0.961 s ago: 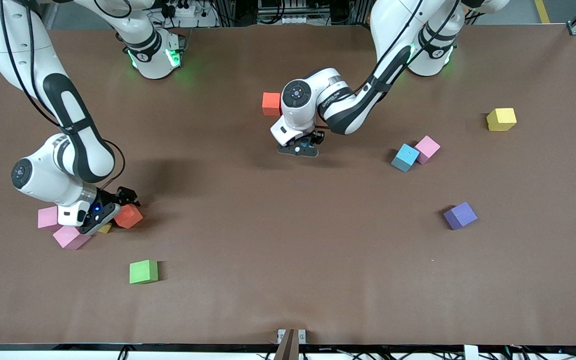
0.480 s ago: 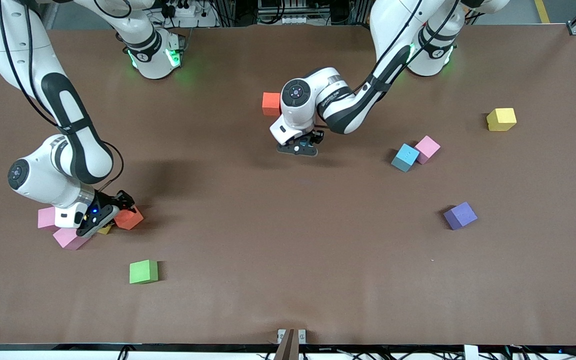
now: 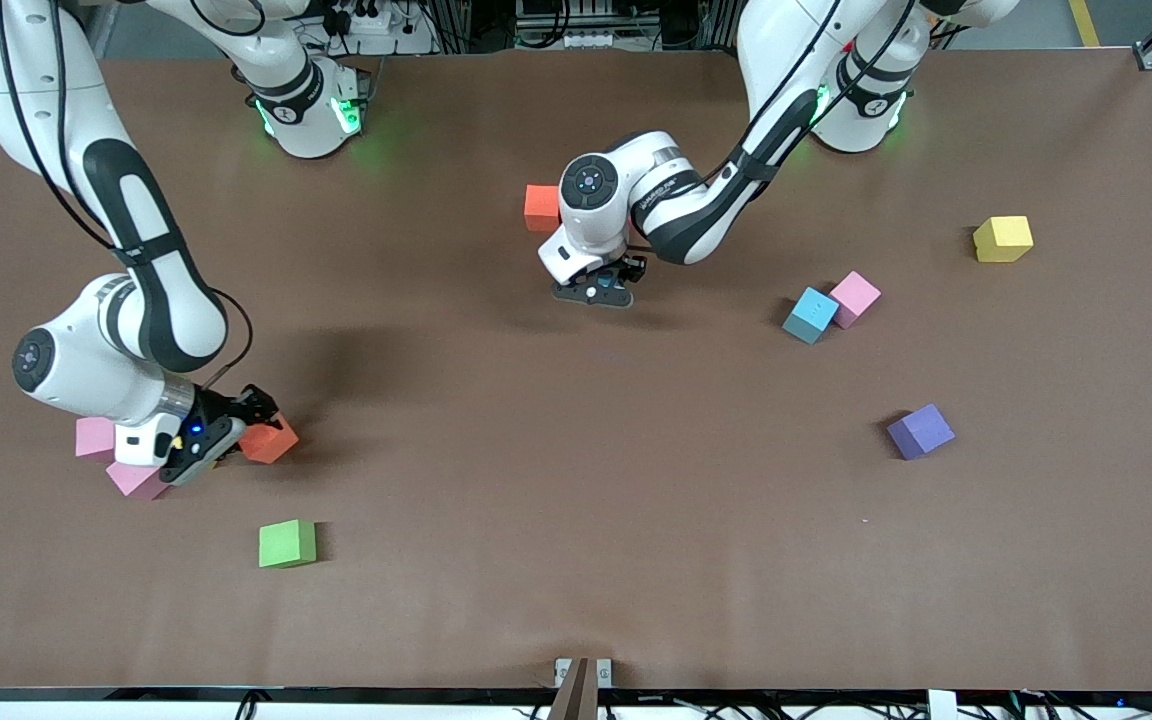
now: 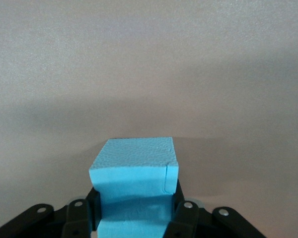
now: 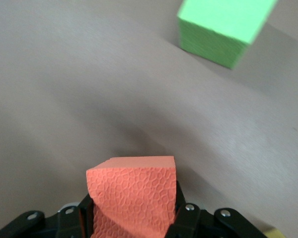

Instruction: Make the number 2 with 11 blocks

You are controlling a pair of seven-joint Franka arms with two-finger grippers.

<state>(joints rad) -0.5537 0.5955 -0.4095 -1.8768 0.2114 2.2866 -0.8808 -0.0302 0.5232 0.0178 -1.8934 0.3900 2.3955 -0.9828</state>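
Note:
My right gripper (image 3: 254, 428) is shut on an orange block (image 3: 273, 441) near the right arm's end of the table; in the right wrist view the orange block (image 5: 131, 193) sits between the fingers. My left gripper (image 3: 599, 291) hangs over the middle of the table, shut on a light blue block (image 4: 134, 171). Loose blocks lie about: green (image 3: 287, 543), two pink (image 3: 94, 437) (image 3: 136, 480), orange-red (image 3: 541, 207), light blue (image 3: 810, 315) touching pink (image 3: 855, 298), purple (image 3: 921, 431), yellow (image 3: 1003, 238). No number 2 is in view.
The green block (image 5: 221, 29) lies just ahead of my right gripper in its wrist view. The two pink blocks sit close under the right arm's wrist. The brown table (image 3: 576, 520) has open room through its middle and toward the front camera.
My right gripper has shut on the orange block and shifted it slightly toward the left arm's end. The left gripper with its blue block has drifted a little toward the bases.

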